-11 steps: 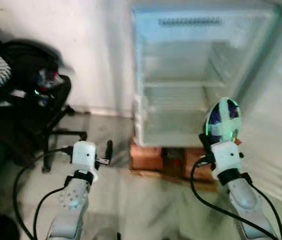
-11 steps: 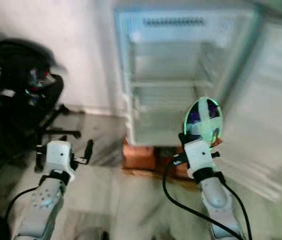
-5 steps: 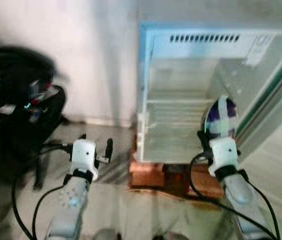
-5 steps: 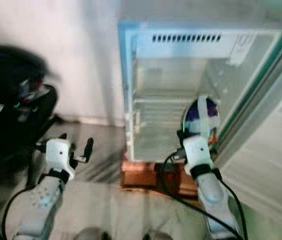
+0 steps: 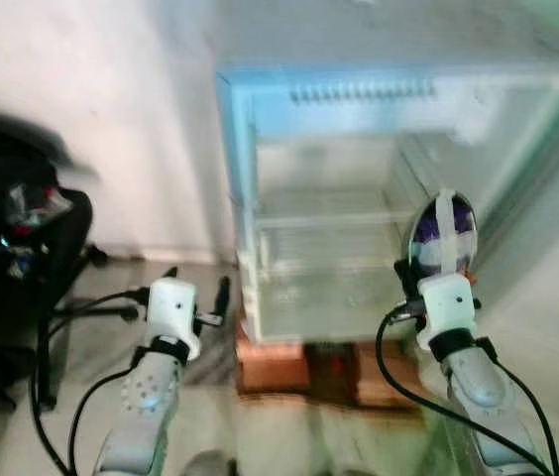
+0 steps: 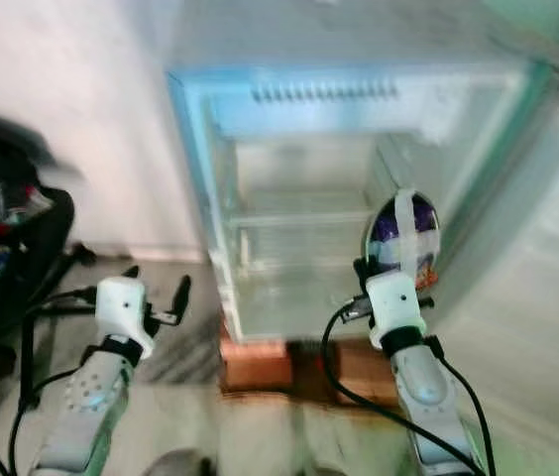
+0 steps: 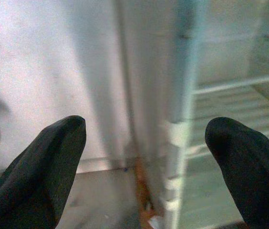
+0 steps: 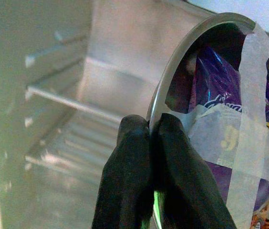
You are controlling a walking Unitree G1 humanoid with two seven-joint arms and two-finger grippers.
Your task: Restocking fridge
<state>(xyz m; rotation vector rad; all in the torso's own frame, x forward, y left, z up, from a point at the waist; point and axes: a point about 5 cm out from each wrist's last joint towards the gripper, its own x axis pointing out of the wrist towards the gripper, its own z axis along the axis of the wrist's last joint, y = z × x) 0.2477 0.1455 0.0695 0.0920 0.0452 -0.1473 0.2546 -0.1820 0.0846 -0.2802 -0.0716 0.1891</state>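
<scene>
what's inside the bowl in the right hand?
Purple snack packets show inside the bowl, held in by crossed strips of tape. Anything deeper is hidden by them. The right hand pinches the rim.

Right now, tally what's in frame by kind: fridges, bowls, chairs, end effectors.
Open fridge: 1
Taped metal bowl of purple packets: 1
Black office chair: 1
End effectors: 2 (left end effector open with nothing in it, right end effector pinching the bowl rim)
Total: 5
</scene>
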